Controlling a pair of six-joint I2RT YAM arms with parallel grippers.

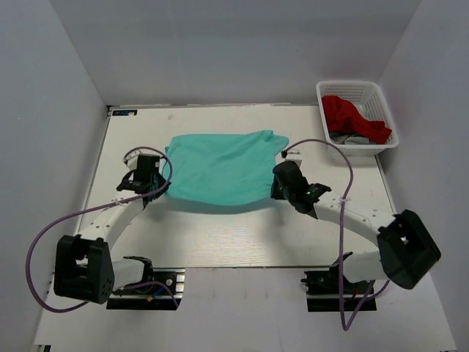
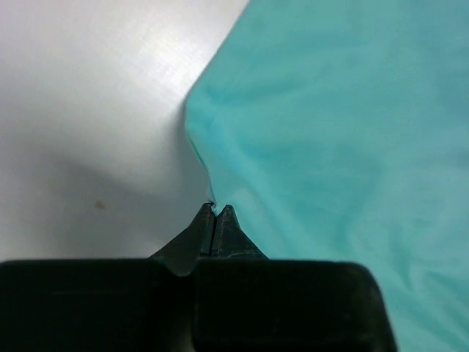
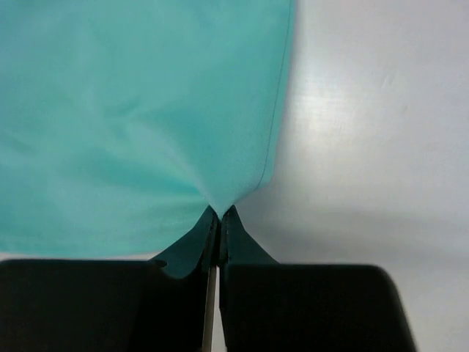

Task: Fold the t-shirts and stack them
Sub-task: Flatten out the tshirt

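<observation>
A teal t-shirt (image 1: pixel 220 167) lies spread in the middle of the table. My left gripper (image 1: pixel 152 183) is shut on its near left corner; the left wrist view shows the pinched edge at the fingertips (image 2: pixel 214 209) and the teal t-shirt (image 2: pixel 344 125) running off to the right. My right gripper (image 1: pixel 282 185) is shut on its near right corner; in the right wrist view the teal t-shirt (image 3: pixel 139 117) is drawn into a point between the fingertips (image 3: pixel 218 213). The near edge of the shirt hangs lifted between the two grippers.
A white basket (image 1: pixel 381 95) at the back right holds a red t-shirt (image 1: pixel 352 117) and a grey one (image 1: pixel 353 138). Purple cables loop beside both arms. The light wooden table (image 1: pixel 220 235) is walled by white panels on three sides.
</observation>
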